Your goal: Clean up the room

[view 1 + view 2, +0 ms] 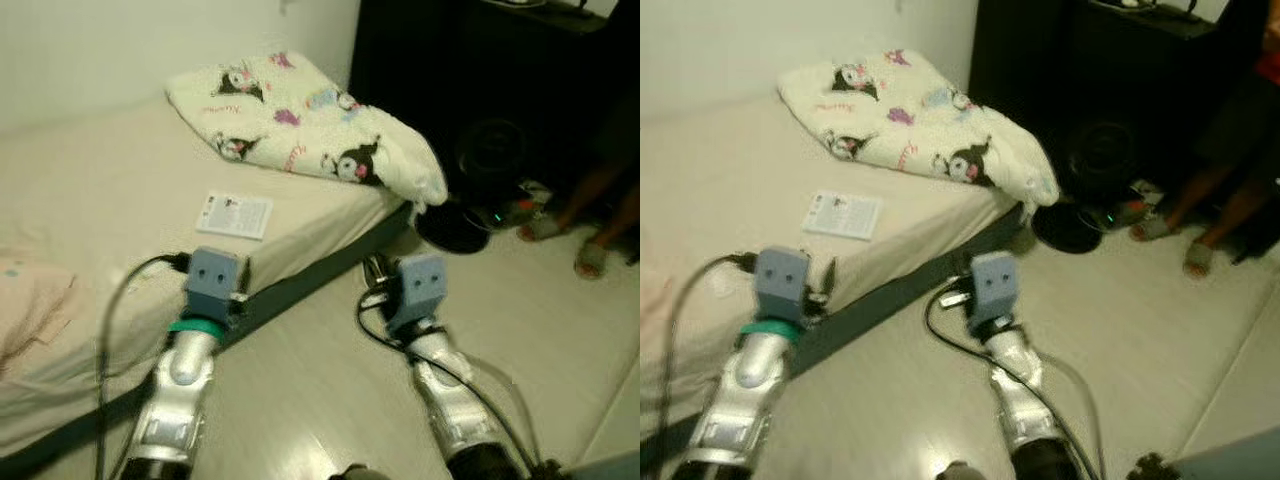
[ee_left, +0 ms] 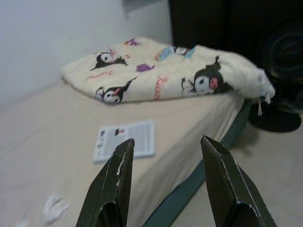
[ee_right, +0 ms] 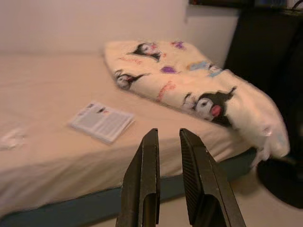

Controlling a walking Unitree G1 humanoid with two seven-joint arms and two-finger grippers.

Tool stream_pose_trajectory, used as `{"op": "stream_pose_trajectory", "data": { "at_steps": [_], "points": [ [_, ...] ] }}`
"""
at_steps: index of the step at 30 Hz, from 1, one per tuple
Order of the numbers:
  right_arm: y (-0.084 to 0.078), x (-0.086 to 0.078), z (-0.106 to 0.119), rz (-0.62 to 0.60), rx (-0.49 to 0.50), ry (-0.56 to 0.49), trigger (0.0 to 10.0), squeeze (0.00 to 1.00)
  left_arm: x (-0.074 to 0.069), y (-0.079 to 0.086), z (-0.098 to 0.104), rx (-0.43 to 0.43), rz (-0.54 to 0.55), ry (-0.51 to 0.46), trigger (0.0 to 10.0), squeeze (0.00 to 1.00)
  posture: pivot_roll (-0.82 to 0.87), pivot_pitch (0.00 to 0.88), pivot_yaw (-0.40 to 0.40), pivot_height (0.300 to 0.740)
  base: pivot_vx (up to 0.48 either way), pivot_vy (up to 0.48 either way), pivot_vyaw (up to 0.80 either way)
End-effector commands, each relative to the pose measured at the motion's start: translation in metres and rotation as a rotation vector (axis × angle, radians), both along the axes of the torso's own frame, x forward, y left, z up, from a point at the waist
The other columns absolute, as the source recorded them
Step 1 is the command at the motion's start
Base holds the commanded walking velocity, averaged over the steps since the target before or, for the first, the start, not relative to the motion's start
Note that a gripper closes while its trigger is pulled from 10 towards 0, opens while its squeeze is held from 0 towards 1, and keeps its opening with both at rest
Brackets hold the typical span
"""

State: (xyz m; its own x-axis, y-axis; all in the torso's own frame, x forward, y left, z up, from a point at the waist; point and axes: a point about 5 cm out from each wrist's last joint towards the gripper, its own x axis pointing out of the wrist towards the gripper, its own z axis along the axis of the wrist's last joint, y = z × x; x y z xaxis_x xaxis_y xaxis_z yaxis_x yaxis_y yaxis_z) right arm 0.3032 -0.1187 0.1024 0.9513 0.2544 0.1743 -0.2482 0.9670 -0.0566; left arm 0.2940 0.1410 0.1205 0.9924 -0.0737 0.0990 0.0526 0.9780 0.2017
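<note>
Ahead, a booklet (image 1: 235, 214) and blanket (image 1: 300, 115) lie on the bed (image 1: 90, 190).

The head's two eyes look forward and down from above at the mattress's (image 1: 120, 190) near corner, while both wrist cameras look low across that same corner toward the folded blanket (image 2: 161, 71).

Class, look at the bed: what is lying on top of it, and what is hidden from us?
On the bed lie a folded cartoon blanket, a booklet and a crumpled white scrap. Whatever lies beneath the blanket is covered.
</note>
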Motion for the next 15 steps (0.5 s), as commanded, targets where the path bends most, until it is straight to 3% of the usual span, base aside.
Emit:
{"op": "stream_pose_trajectory", "data": {
  "at_steps": [1, 15],
  "points": [
    [0.0057, -0.0011, 0.0001, 0.015, 0.007, -0.002, 10.0, 0.00, -0.0020, 0.0061, -0.0059, 0.015, 0.016, 0.023, 10.0, 0.00, -0.03, 0.008, -0.023, 0.708, 0.439, 0.000, 0.49],
    [0.0048, -0.0010, 0.0002, 0.020, 0.000, -0.002, 10.0, 0.02, -0.0008, 0.0049, -0.0069, 0.018, 0.011, 0.024, 10.0, 0.00, -0.03, 0.002, -0.023, 0.708, 0.424, 0.000, 0.79]
  ]
}}
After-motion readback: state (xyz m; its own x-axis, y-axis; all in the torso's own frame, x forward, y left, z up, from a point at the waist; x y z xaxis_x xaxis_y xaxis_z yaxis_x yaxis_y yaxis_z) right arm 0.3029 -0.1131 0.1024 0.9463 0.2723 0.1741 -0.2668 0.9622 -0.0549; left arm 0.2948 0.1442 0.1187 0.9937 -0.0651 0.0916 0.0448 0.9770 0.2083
